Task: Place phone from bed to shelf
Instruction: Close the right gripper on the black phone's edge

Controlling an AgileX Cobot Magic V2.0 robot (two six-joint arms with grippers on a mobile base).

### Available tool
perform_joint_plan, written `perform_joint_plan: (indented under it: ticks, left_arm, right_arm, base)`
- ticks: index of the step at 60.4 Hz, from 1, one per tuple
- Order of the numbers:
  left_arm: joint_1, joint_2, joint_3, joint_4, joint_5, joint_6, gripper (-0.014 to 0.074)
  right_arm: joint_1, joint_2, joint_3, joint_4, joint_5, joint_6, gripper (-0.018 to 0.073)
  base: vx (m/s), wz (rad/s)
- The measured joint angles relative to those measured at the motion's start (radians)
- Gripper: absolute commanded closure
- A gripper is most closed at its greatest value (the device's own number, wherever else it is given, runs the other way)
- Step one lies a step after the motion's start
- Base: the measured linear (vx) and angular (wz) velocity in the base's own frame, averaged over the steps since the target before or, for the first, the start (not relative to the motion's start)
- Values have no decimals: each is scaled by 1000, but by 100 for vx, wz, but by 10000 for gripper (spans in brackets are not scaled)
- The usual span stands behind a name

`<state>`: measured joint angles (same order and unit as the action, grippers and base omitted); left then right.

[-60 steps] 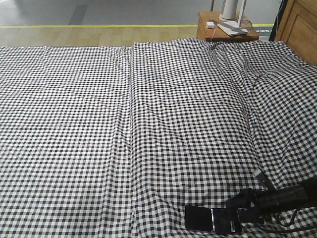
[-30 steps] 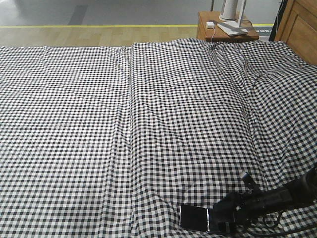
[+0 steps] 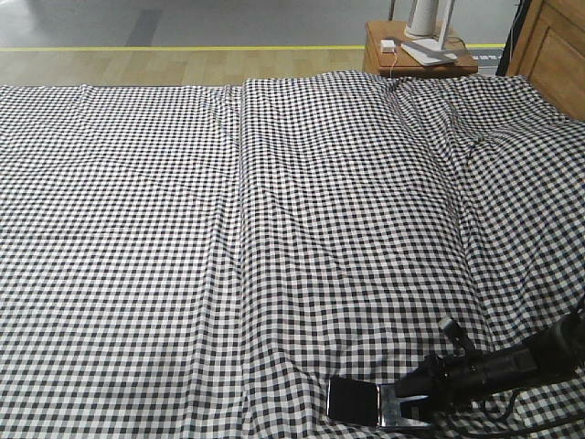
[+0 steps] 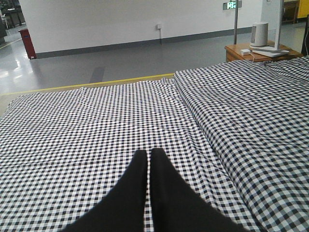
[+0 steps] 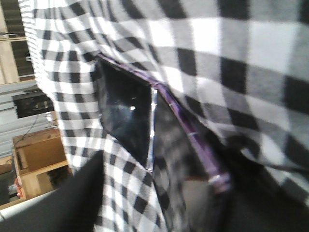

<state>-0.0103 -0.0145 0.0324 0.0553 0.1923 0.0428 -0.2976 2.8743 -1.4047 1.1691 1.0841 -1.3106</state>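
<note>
Closing on phone end, right fingers still partly open around it atop bed; left fingers together, empty.

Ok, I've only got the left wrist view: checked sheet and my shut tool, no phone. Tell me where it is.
Observer: In the front view the phone lies on the bed, at the edge nearest the camera and right of the middle.
Operator: Now the right side.
Observer: The right tool sits at the phone's right end, reaching in from the right.
Operator: Describe the phone up close.
Observer: In the right wrist view, two glossy black halves meet at a crease, with a purplish edge along one side.
</note>
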Motion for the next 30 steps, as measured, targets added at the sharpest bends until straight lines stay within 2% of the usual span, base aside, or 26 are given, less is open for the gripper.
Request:
perform_joint_plan:
  ticks: [7, 30]
  left_arm:
    - [0, 0, 0, 0, 0, 0, 596]
    - [0, 0, 0, 0, 0, 0, 596]
  right_arm:
    - [0, 0, 0, 0, 20, -7, 576]
    - [3, 5, 0, 4, 35, -54, 567]
  base:
    - [0, 0]
    - [0, 0]
